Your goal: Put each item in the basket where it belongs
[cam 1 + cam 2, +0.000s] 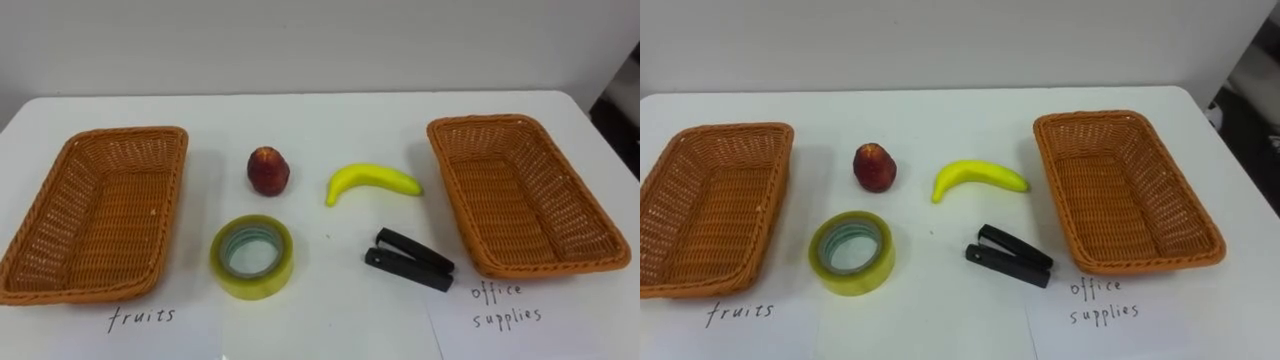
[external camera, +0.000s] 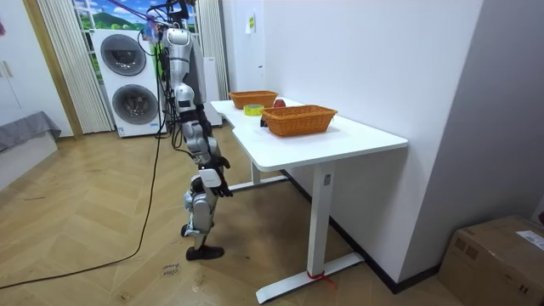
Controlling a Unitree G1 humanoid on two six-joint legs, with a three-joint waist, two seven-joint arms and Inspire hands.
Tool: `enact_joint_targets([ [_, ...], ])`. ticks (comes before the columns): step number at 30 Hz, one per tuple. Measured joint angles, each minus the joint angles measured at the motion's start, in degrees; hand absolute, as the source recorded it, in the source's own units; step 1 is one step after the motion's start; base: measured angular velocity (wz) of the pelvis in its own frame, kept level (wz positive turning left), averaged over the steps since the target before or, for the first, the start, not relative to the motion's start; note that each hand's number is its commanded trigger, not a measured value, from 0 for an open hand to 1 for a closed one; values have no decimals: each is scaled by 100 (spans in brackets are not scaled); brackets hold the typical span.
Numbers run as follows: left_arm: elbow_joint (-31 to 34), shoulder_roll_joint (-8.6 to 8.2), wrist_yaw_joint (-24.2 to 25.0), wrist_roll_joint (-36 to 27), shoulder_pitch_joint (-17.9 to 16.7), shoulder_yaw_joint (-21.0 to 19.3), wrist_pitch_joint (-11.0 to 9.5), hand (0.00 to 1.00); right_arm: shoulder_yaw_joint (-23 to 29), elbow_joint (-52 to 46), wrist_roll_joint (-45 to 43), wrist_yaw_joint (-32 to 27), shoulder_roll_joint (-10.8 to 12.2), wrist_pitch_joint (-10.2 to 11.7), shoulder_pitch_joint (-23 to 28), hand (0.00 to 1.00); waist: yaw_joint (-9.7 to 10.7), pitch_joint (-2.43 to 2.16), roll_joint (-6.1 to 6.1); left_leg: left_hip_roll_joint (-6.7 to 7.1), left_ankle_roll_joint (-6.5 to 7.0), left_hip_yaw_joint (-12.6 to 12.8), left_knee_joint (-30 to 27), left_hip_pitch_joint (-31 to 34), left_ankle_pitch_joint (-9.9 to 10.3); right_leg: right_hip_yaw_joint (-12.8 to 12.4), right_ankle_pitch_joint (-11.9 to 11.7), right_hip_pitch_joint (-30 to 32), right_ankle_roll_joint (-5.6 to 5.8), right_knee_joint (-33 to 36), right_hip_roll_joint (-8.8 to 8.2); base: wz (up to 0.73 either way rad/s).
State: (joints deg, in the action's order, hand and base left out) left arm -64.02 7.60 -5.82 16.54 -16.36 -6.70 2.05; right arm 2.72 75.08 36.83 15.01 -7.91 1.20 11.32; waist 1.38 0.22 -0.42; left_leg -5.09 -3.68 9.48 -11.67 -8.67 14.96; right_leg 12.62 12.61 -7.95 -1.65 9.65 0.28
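— What lies on the white table in the left eye view?

— Two rectangular orange-brown woven baskets stand at its ends, the left wicker basket and the right wicker basket. Four things lie on the table top between them. A round red fruit is far and to the left, with a curved yellow banana to its right. A roll of yellowish clear tape lies flat on the near side, close to the left basket. A black stapler is at the near right, close to the right basket but apart from it.

— Is anything touching?

— No. The four lie apart from one another, and none is in a basket.

— And the room view?

— The robot stands at the table's long side, on the room view's left, with stacked white washing machines behind it. Its arms hang below the table top. The right hand is nearer the camera and the left hand is just above it. I cannot tell whether either is clenched or released. Both are well apart from the things on the table. A cardboard box sits on the floor at the room view's right.

— The right eye view?

— It has the same layout: fruit and banana far, tape and stapler near, a basket at each end.
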Motion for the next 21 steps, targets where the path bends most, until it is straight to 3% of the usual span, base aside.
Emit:
enact_joint_targets([
  [8, -1, 41, -65, -9, 59, -16, 8, 0, 130, 24, 361, -237, -139, -61, 206, 0, 72, -8, -29, -1, 0, 51, 18, -69, 0, -7, 0, 7, 1, 13, -7, -3],
  [14, -12, 170, -106, -12, 33, -60, -6, 0, 612, 0, 849, -444, -130, -133, 318, 0, 157, -8, -149, 2, 0, 79, 31, -150, 1, -133, 5, -33, 8, 9, 4, -8],
  [16, -28, 185, -113, -12, 26, -272, -9, 0, 857, -6, 1270, -497, -131, -144, 384, 0, 166, -3, -195, 2, 0, 96, 29, -162, 1, -157, 5, -28, 8, 12, 9, -2],
  [21, 8, 246, -185, -17, -19, -511, -7, 0, 1426, -333, 1748, -892, -143, -147, 538, 0, 242, -8, -192, 2, 1, 106, 2, -128, 1, -139, 5, -27, 8, 29, -3, 1],
])
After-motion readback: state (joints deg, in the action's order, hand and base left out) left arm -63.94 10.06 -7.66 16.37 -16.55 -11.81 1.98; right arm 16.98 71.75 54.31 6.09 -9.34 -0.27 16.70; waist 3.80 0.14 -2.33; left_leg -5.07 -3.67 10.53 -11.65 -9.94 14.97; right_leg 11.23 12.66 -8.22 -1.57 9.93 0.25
